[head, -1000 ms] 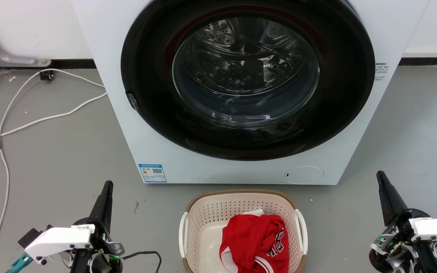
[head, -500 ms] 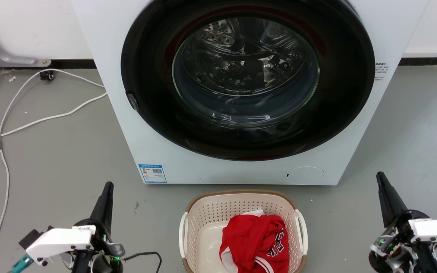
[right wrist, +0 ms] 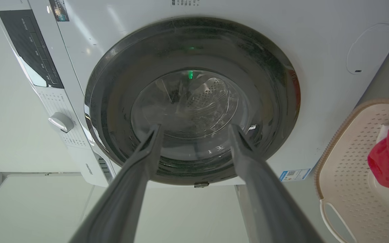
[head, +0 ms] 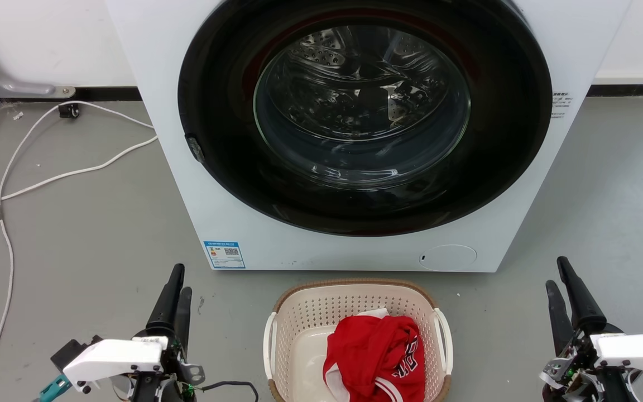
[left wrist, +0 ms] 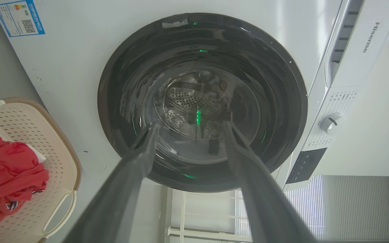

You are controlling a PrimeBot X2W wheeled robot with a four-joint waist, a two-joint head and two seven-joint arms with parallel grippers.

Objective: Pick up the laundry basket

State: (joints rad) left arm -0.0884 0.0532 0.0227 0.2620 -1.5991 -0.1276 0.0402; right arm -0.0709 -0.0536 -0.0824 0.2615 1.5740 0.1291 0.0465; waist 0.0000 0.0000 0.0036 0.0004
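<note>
The cream laundry basket (head: 355,283) stands on the floor just before the washing machine, with white handles on its left (head: 268,346) and right (head: 443,340) sides. A red garment (head: 377,352) lies inside it. My left gripper (head: 182,279) hovers open to the basket's left, well apart from it, fingers pointing at the machine. My right gripper (head: 556,272) is open too, further off on the right. The left wrist view has its open gripper (left wrist: 191,125) over the door, with the basket (left wrist: 22,125) at the left edge. In the right wrist view the gripper (right wrist: 195,127) is open, the basket (right wrist: 346,162) at right.
A white washing machine (head: 176,111) with a shut round glass door (head: 360,106) rises right behind the basket. White cables (head: 48,178) trail over the grey floor at the left. Bare floor lies on both sides of the basket.
Each gripper showed a single finger line before; now both fingers of each show, slightly apart. The left gripper has shifted right toward the basket; the right one has edged inward.
</note>
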